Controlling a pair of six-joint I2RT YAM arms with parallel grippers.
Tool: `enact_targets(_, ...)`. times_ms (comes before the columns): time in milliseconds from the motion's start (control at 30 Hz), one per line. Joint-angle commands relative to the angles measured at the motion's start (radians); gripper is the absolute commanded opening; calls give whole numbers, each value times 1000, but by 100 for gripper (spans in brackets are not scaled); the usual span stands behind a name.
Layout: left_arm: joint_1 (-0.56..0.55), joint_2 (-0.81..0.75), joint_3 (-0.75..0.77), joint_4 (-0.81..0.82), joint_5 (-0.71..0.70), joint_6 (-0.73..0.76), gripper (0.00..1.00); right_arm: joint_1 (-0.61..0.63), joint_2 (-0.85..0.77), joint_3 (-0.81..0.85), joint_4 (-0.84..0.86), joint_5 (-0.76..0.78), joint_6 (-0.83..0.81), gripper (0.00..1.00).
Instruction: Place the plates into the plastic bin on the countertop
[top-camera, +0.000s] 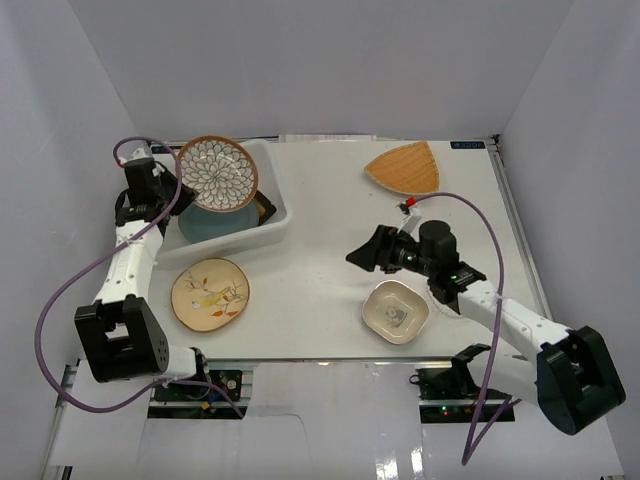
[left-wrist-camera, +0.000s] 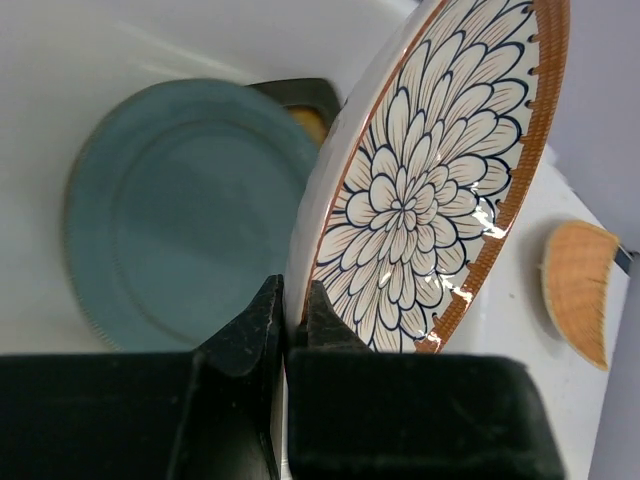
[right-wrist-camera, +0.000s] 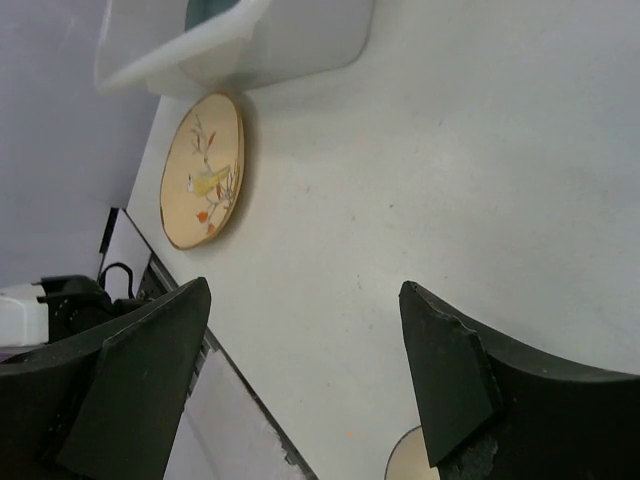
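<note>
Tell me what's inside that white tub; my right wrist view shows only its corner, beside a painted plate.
Observer: A teal plate lies in the plastic bin.
Operator: What's the other arm doing?
Observer: The left gripper pinches the petal-patterned plate by its rim, tilted over the bin.
Operator: Any plates I can't see?
Observer: An orange fan-shaped plate lies on the countertop, far right.

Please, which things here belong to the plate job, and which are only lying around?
Belong to the job: plastic bin; petal-patterned plate, gripped by the left gripper over the bin; teal plate and black-and-amber square plate, inside it; cream painted plate, small cream square plate, orange fan-shaped plate, on the countertop.

Only lying around: purple cables; electronics at the near edge.
</note>
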Motion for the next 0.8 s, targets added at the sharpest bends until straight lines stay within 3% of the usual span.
enact_targets(0,32,-70,-49,69,35,-42,0,134,80,42,68,74,-33,82)
enact_targets(233,67,34,-66,74,16,-29,0,356,342,100,230,221,45,81)
enact_targets(400,76,125,-35,64,-10,-28,10,482,525,188,348,277,155,74)
enact_targets(567,79,134,-41,66,-39,-19,47,561,735,249,457,332,261,65)
enact_targets(667,84,132,-47,67,-39,-17,58,594,825,289,516,340,318,64)
enact_targets(767,84,116,-52,69,-16,-20,78,634,896,358,505,358,335,65)
